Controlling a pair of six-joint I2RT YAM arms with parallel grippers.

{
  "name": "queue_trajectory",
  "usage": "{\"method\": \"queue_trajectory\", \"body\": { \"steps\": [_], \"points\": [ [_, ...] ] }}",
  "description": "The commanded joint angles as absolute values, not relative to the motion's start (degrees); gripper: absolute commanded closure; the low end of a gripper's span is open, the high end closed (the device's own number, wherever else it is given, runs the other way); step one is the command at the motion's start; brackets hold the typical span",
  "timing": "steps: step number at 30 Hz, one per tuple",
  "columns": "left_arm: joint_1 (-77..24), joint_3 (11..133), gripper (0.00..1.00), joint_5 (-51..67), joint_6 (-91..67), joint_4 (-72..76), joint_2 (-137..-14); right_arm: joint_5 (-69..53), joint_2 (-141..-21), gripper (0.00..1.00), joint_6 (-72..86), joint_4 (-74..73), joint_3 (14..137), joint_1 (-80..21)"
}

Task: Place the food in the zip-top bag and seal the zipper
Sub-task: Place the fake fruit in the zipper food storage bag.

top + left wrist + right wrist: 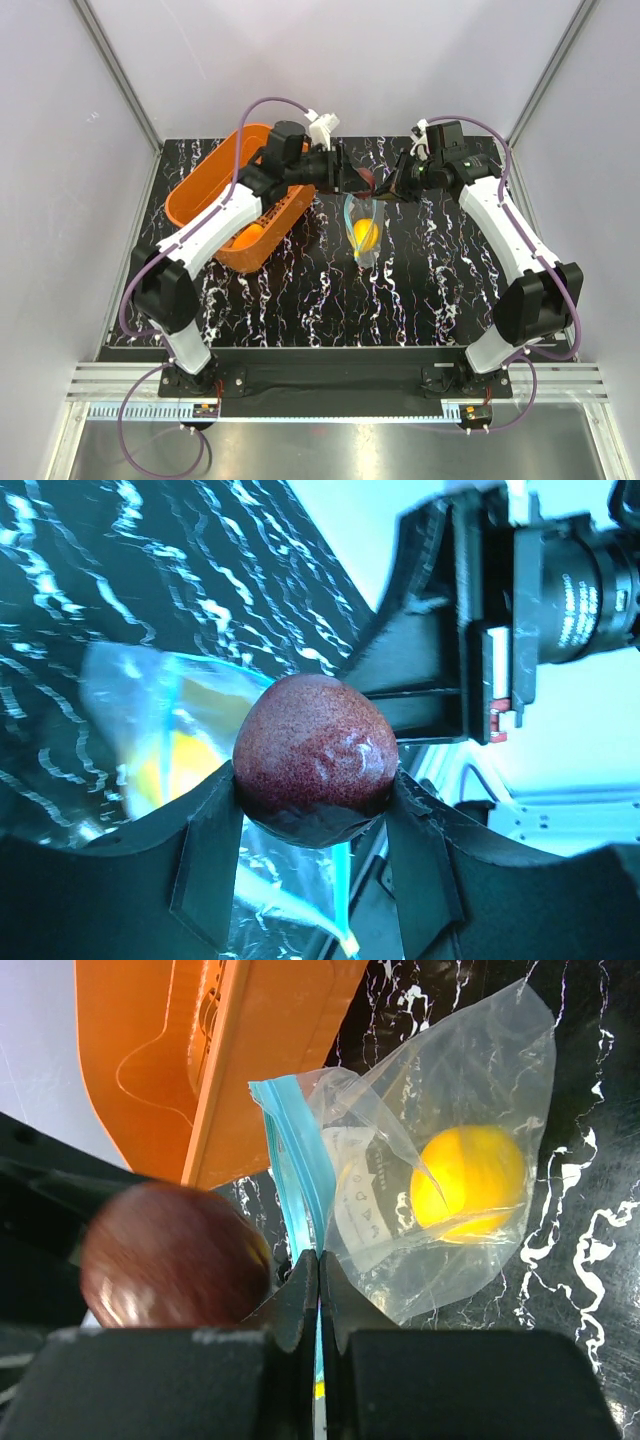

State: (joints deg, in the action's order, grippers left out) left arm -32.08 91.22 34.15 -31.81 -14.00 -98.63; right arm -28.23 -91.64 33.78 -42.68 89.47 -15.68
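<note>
My left gripper is shut on a dark reddish-purple fruit and holds it just above the mouth of the clear zip-top bag. The fruit also shows at the left of the right wrist view. My right gripper is shut on the bag's light-blue zipper strip and holds that edge up. A yellow-orange fruit lies inside the bag. In the top view the bag lies mid-table between both grippers, the left and the right.
The orange slotted basket stands at the back left, with a yellow-orange piece inside it. Its wall is close beside the bag. Grey walls enclose the black marbled table.
</note>
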Motion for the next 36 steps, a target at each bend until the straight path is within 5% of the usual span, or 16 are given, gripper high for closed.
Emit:
{"method": "queue_trajectory", "body": {
  "steps": [1, 19, 21, 24, 27, 36],
  "points": [
    [-33.22, 91.76, 0.76, 36.22, -33.40, -9.31, -98.79, -30.32, -91.49, 1.00, 34.72, -41.05, 92.46, -15.64],
    [-34.10, 82.70, 0.76, 34.80, -33.49, -10.37, -98.26, -31.46, -92.11, 1.00, 33.84, -42.54, 95.01, -15.56],
    [-34.45, 85.06, 0.65, 34.37, -32.96, -11.59, -99.14, -31.55, -91.76, 1.00, 34.10, -41.93, 94.66, -15.56],
    [-35.15, 89.54, 0.26, 32.44, -29.72, -17.90, -100.55, -31.55, -91.85, 1.00, 34.28, -41.84, 94.31, -15.56],
    [-35.51, 90.53, 0.03, 28.92, -26.90, -19.77, -99.23, -31.03, -91.58, 1.00, 34.19, -41.84, 93.87, -15.56],
    [-31.75, 91.68, 0.01, 18.65, -22.85, -28.82, -92.57, -29.88, -91.67, 1.00, 33.66, -42.54, 92.99, -15.56]
  ]
}}
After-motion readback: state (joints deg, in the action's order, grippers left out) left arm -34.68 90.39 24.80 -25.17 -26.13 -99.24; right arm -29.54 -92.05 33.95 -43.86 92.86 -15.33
